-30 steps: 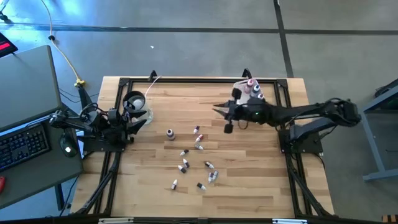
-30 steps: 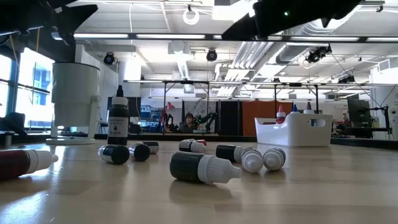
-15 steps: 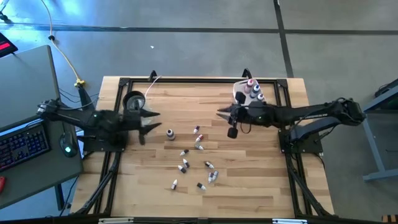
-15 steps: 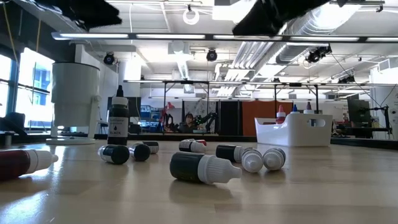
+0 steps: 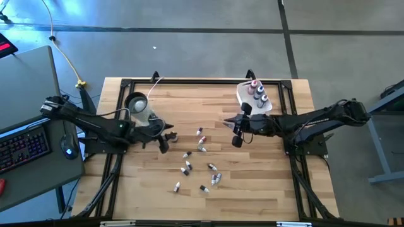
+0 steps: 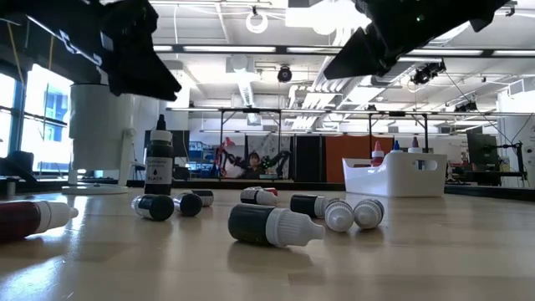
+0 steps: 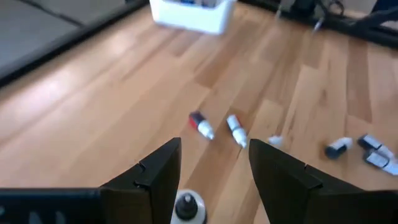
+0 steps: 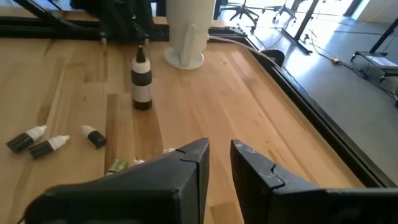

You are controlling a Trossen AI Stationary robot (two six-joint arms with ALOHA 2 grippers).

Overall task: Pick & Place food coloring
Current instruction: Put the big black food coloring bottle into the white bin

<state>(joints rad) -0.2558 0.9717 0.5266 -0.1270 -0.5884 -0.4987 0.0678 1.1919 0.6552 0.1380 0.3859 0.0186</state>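
Several tiny food coloring bottles (image 5: 202, 165) lie on their sides in the middle of the table; the low view shows them close up (image 6: 272, 224). One dark dropper bottle (image 8: 142, 84) stands upright on its base. My left gripper (image 7: 214, 146) is open above it. Its fingers hover above the bottle's tip (image 7: 186, 206) without touching. My right gripper (image 8: 219, 147) hangs nearly closed and empty over bare wood, between the white tub (image 5: 251, 94) and the scattered bottles. Bottles with red and blue tops stand in the tub.
A white cup with a dark inside (image 5: 136, 103) stands near the far left corner, behind the left gripper. The tub sits at the far right (image 6: 393, 176). A black frame (image 5: 189, 81) lines the table's edges. Bare wood lies toward the near edge.
My left gripper has swung from beside the cup toward the table's right and near edge, and has come down over the upright bottle. My right gripper has drifted a little from the tub toward the near edge. No bottle has moved.
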